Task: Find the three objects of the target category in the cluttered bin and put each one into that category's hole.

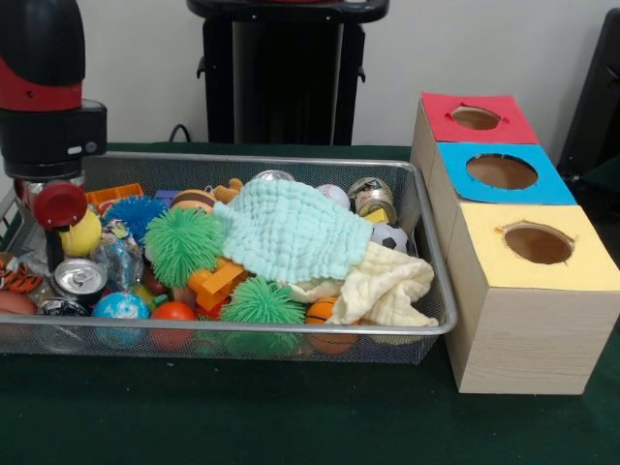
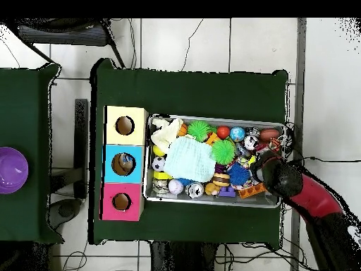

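The wire-mesh bin (image 1: 426, 254) sits on the green table, packed with toys; its rim also shows in the overhead view (image 2: 211, 117). My gripper (image 1: 53, 240) is low inside the bin's left end, beside a yellow ball (image 1: 85, 234) and above a soda can (image 1: 79, 278). In the overhead view the gripper (image 2: 258, 165) is at the bin's right end. Three wooden boxes stand beside the bin, with a red-topped hole (image 1: 475, 118), a blue-topped hole (image 1: 501, 171) and a yellow-topped hole (image 1: 538, 242).
A mint cloth (image 1: 291, 228) and a cream cloth (image 1: 383, 286) cover the bin's middle. Green spiky balls (image 1: 182, 242), a blue spiky ball (image 1: 134, 213), an orange block (image 1: 218, 281), a soccer ball (image 1: 389, 237) and a tin (image 1: 371, 197) lie around them. A purple bowl (image 2: 10, 169) sits on a side table.
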You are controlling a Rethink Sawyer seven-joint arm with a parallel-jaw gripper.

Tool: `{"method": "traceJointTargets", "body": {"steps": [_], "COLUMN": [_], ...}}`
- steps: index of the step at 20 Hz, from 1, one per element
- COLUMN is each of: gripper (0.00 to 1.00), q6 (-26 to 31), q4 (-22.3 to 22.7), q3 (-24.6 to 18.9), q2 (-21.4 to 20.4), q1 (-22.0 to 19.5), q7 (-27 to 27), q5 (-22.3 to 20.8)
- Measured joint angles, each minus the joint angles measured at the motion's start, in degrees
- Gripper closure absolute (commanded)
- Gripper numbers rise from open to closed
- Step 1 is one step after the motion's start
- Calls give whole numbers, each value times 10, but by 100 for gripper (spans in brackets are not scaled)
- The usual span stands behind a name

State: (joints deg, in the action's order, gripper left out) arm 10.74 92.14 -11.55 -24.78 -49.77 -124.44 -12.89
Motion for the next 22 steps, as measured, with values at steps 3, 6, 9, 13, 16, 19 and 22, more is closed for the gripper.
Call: {"method": "traceJointTargets", "body": {"steps": [3,6,9,13,16,19,22], "gripper": [100,100,100,100,100,100,100], "q6": [6,8,8,8,8,1,-2], "q4": [20,38,54,70,73,73,73], "q3": [-8,-14,-19,-22,-22,-22,-21], "q2": [-13,-26,-35,-38,-39,-42,-49], "q1": [-8,-12,-12,-11,-10,-4,3], "q7": [0,0,0,0,0,0,0], "q5": [11,20,28,28,28,28,28]}}
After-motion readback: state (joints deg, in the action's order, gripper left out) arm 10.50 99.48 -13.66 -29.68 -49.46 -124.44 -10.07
